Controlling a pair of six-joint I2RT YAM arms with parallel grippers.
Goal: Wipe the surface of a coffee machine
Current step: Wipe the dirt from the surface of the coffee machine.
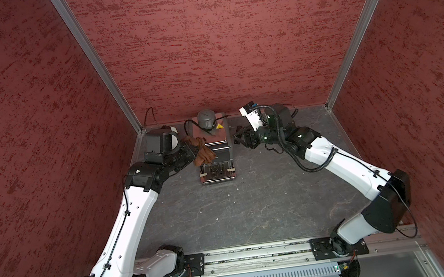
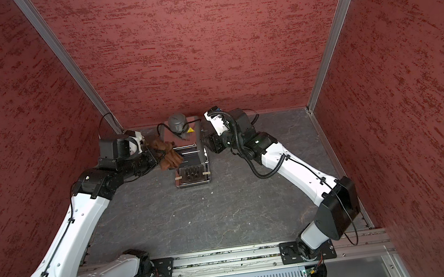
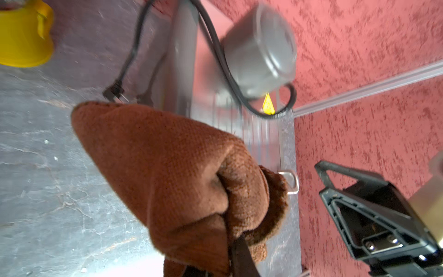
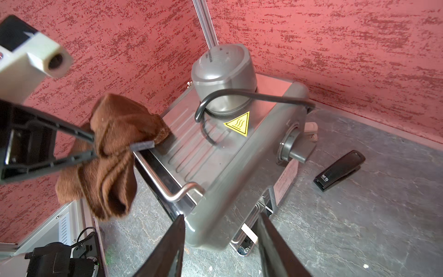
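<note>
Coffee machine [image 1: 212, 146] stands at the back of the table [image 1: 252, 199], between both arms. Left gripper [image 1: 194, 152] clamps a brown cloth [image 4: 112, 172] at the top's left edge; right gripper [image 1: 239, 138] hovers just beside, jaws apart, empty. Wiping seems barely started; next, the cloth should sweep across the ribbed top, avoiding the cord [image 4: 251, 94].

At the far edge of the worktop [image 1: 253, 208] the coffee machine [image 1: 215, 151] is flanked by the left tool [image 1: 196, 149] with a brown cloth [image 1: 203, 154] and by the right tool [image 1: 237, 139]. A grey cap [image 1: 206, 119] and a black cord [image 4: 263, 95] crowd its top; the near half of the worktop is free.
</note>
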